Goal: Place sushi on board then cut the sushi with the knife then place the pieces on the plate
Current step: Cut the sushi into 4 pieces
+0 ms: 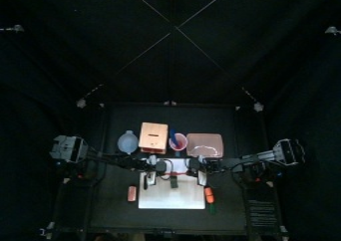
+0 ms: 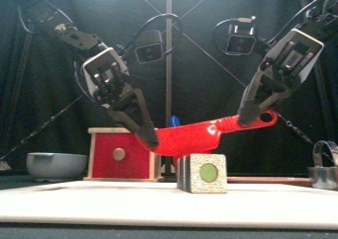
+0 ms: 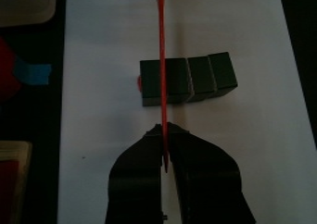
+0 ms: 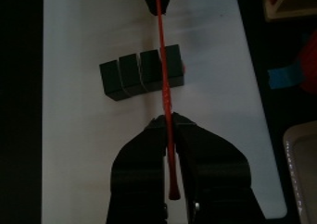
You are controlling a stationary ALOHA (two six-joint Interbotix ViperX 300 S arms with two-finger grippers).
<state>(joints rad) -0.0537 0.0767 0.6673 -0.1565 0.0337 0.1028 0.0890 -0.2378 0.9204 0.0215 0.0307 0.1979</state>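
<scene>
The first step looks done: the sushi roll [image 2: 203, 172] stands on the white cutting board [image 2: 93, 196], near its middle and a little right of centre. The cutting is in hand and already shows parted slices. In the wrist views the roll is a row of four dark blocks side by side, with gaps parting those away from the knife. The front view shows its near end face, a pale speckled square with a round green centre. The red knife [image 2: 199, 135] is carried by both arms at once. The left gripper [image 2: 148, 134] has its jaws closed on the knife's lower left end, and the right gripper [image 2: 251, 118] is clamped on the higher right end. The blade thus slants across just above the roll, lined up over it near one end. Whether it touches the top I cannot tell. The pink tray [image 1: 204, 143] lies far right behind the board, and no piece appears on it; the last cut and the moving of pieces are left.
</scene>
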